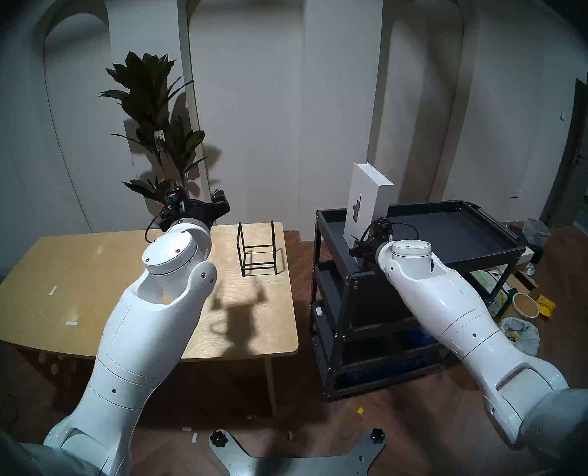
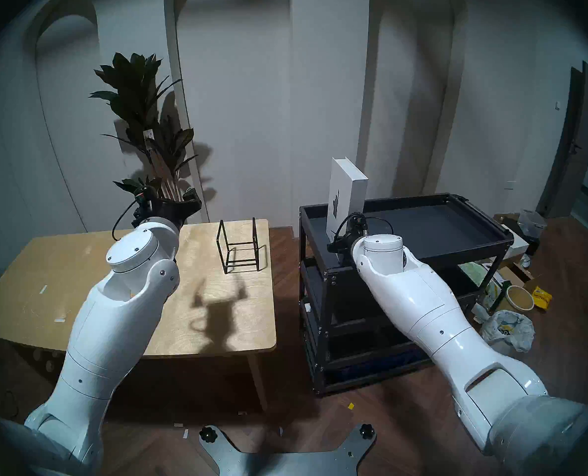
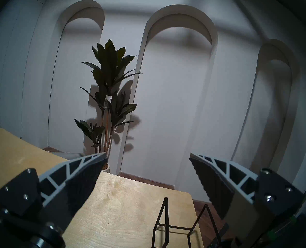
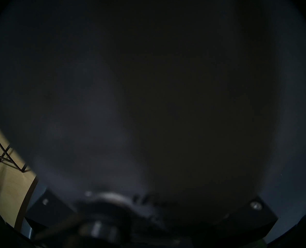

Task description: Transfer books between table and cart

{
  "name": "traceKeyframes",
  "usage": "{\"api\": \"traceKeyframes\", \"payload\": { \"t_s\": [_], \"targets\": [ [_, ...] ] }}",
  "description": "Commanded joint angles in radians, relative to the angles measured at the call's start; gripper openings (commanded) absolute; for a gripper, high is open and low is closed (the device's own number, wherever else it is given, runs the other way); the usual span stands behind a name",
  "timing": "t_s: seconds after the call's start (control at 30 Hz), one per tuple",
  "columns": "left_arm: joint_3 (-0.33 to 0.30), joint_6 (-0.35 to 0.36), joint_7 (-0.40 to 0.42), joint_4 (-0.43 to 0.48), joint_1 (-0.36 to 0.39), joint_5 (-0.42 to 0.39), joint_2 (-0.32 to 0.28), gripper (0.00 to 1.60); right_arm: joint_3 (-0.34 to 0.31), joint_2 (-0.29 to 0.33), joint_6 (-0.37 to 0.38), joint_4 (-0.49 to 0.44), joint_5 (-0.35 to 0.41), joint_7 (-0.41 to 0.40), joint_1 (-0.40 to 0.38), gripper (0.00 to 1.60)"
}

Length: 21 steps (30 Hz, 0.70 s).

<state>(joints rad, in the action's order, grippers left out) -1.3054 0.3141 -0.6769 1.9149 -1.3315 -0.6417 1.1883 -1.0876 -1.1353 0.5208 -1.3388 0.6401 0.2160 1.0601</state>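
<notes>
A thick white hardcover book point(image 1: 366, 204) stands upright at the near-left corner of the top tray of the black metal cart point(image 1: 457, 238), a dark figure printed on its smooth cover. The right gripper point(image 1: 361, 250) sits at the book's lower edge — whether its fingers clasp it cannot be told, the wrist view being almost wholly dark. The left gripper point(image 3: 147, 163) hangs over the pale plywood table point(image 1: 79, 276), ribbed fingers point(image 3: 80, 172) spread wide and holding nothing. A thin black wire rack point(image 1: 258, 248) stands near the table's far right corner.
</notes>
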Motion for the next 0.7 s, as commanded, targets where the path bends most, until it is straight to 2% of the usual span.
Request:
{"api": "traceKeyframes", "payload": {
  "t_s": [0.0, 0.03, 0.07, 0.33, 0.67],
  "targets": [
    [0.003, -0.003, -0.004, 0.017, 0.027, 0.011, 0.004, 1.6, 0.005, 0.023, 0.021, 0.013, 0.009, 0.006, 0.061, 1.41],
    [0.004, -0.002, -0.005, 0.017, 0.028, 0.011, 0.005, 1.6, 0.005, 0.025, 0.021, 0.009, 0.011, 0.007, 0.063, 1.58],
    [0.006, -0.002, -0.006, 0.017, 0.028, 0.012, 0.006, 1.6, 0.004, 0.027, 0.023, 0.006, 0.014, 0.009, 0.064, 1.6],
    [0.012, -0.003, -0.011, 0.015, 0.031, 0.017, 0.009, 1.6, 0.001, 0.044, 0.011, -0.024, 0.031, 0.009, 0.078, 1.6],
    [0.017, -0.003, -0.017, 0.014, 0.034, 0.023, 0.011, 1.6, -0.029, 0.071, 0.017, -0.124, 0.066, 0.032, 0.113, 1.6]
  ]
}}
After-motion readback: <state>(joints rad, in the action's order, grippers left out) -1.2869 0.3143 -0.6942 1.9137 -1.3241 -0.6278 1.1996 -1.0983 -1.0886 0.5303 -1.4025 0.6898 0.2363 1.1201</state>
